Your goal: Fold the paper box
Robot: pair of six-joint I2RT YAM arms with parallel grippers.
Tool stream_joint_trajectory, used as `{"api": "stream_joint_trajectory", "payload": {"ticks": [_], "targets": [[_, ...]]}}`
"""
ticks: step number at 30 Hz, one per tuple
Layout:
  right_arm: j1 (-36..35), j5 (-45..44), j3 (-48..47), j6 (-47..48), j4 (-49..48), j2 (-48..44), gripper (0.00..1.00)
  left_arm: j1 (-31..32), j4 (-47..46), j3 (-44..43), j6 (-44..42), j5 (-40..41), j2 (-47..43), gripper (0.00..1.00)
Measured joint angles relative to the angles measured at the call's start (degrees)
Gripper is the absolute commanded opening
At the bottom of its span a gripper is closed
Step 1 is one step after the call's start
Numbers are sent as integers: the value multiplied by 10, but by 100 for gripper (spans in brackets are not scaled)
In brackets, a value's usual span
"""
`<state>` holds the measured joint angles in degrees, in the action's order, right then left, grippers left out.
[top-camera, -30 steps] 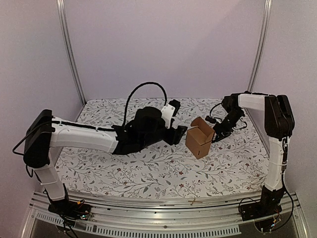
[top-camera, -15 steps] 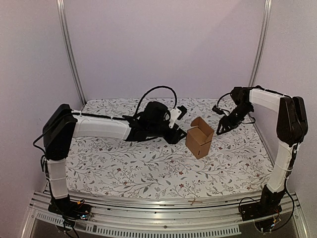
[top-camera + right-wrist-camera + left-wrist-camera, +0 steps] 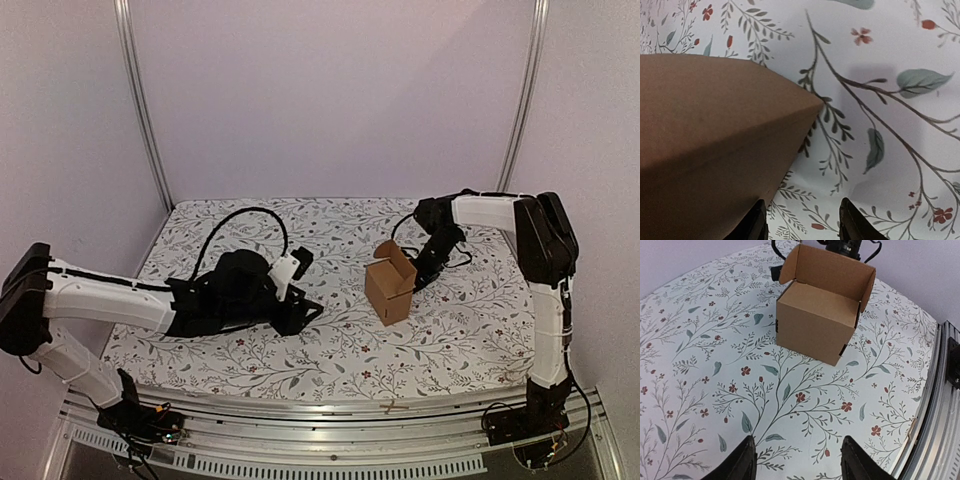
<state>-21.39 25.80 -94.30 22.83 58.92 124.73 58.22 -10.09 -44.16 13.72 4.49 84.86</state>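
While the paper box (image 3: 388, 288) is standing upright right of centre on the floral table (image 3: 330, 350), mouth facing up, the right gripper (image 3: 802, 202) is hovering beside it, jaws parted and empty. The left gripper (image 3: 798, 441) is gaping empty, well apart.

Robot lab test cell, not a home; plain pale panel walls (image 3: 330, 90) w/ alu posts (image 3: 140, 110) at the corners; slotted alu rail (image 3: 330, 415) along the near edge; left arm (image 3: 100, 295) & right arm (image 3: 545, 290) mounted there; exposed black cables (image 3: 230, 215); table (image 3: 340, 350) under floral cloth.
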Motion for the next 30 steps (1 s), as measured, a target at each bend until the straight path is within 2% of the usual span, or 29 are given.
{"api": "stream_joint_trajectory", "payload": {"ticks": [7,13,18,23,30], "targets": [[-70,34,-13,15,7,25,49,17,3,90,29,55,-129,57],[-129,47,-20,31,15,29,51,19,28,103,24,78,-170,58],[-175,49,-45,37,26,43,52,21,56,102,19,83,-172,58],[-216,47,-53,51,34,45,54,24,68,89,6,82,-162,63],[-222,30,-75,58,47,42,63,21,138,-41,-63,64,-64,60]]}}
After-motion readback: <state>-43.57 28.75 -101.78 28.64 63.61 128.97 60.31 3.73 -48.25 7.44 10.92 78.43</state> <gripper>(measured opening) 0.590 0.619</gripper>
